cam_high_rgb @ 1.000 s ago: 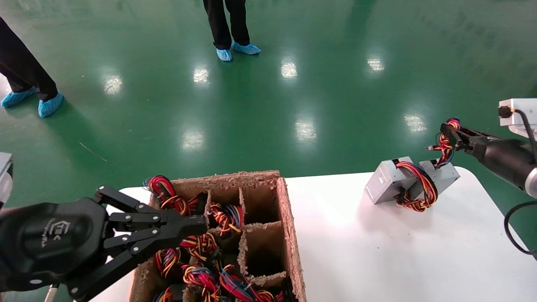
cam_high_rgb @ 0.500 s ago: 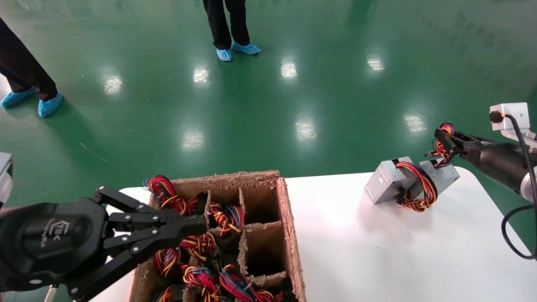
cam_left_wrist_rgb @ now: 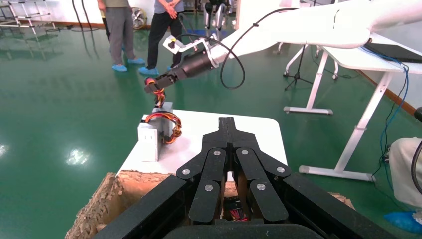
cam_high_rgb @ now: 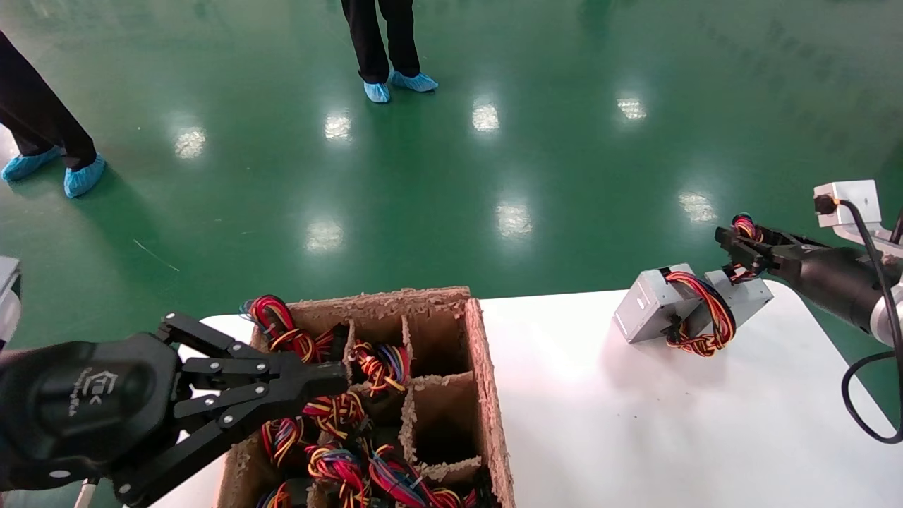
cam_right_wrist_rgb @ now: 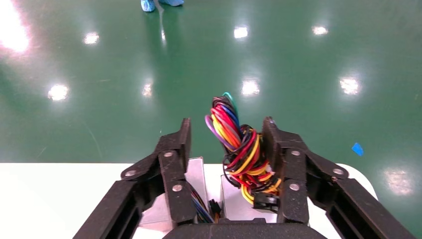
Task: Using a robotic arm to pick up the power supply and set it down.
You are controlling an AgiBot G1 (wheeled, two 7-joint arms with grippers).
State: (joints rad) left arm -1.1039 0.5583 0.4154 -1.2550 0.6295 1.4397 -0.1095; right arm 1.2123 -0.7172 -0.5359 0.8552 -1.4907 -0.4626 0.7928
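Two small grey power supplies lean together at the far right of the white table [cam_high_rgb: 635, 423]. The right-hand power supply [cam_high_rgb: 749, 296] [cam_right_wrist_rgb: 239, 206] sends its tied wire bundle [cam_high_rgb: 742, 227] [cam_right_wrist_rgb: 239, 144] straight up. My right gripper [cam_high_rgb: 734, 236] [cam_right_wrist_rgb: 227, 127], on the robotic arm, stands open around that bundle. The wires touch only one finger [cam_right_wrist_rgb: 278, 149], with a clear gap to the other. The left-hand power supply [cam_high_rgb: 649, 303] has red and yellow wires looped over it. My left gripper [cam_high_rgb: 338, 377] [cam_left_wrist_rgb: 227, 122] hangs shut and empty above the cardboard box.
A divided cardboard box [cam_high_rgb: 487, 381] at the table's near left holds several more wire bundles [cam_high_rgb: 338, 466]. The table's far edge runs just behind the two units. Two people in blue shoe covers [cam_high_rgb: 398, 85] stand on the green floor beyond.
My right gripper has moved left and slightly down with the wire bundle between its fingers. The power supplies and my left arm have not moved.
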